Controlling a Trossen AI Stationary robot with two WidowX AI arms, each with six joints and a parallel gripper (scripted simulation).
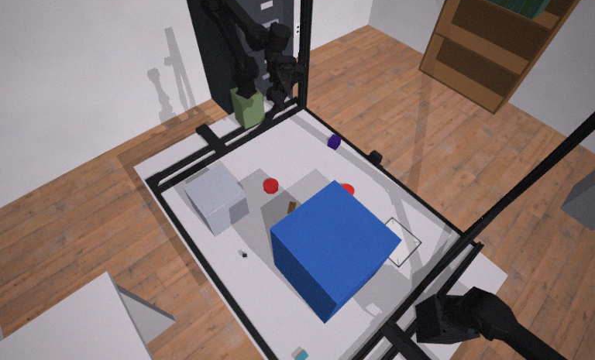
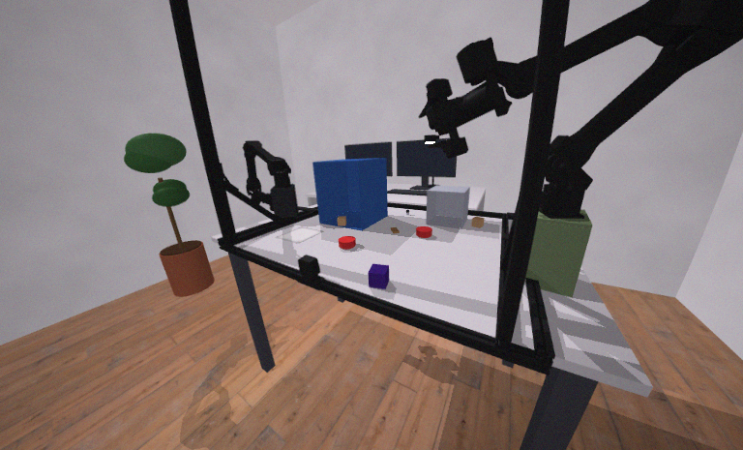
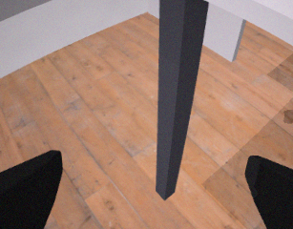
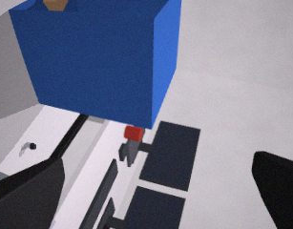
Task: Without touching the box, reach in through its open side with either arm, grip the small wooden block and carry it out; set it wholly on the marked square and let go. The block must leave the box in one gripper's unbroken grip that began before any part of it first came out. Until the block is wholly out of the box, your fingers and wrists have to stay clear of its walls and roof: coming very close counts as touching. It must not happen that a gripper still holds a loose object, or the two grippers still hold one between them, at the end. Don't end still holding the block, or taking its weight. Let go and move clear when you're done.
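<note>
A big blue box (image 1: 333, 246) stands mid-table; it also shows in the exterior view (image 2: 350, 192) and the right wrist view (image 4: 102, 52). A small tan wooden block (image 2: 341, 220) shows low on the box's side facing the exterior camera, and in the right wrist view (image 4: 54, 0). The marked square (image 1: 402, 242) lies on the table beside the box. My right gripper (image 2: 446, 144) is open and empty, high above the table's end, far from the box. My left gripper (image 3: 156, 164) is open and empty, off the table's other end, facing the floor.
A grey box (image 1: 216, 196), two red discs (image 1: 270, 185) (image 1: 348, 188), a dark brown block (image 1: 290, 207) near the blue box, a tan block (image 2: 477, 222) and a purple cube (image 1: 334, 141) lie on the table. Black frame posts (image 2: 525, 165) ring it.
</note>
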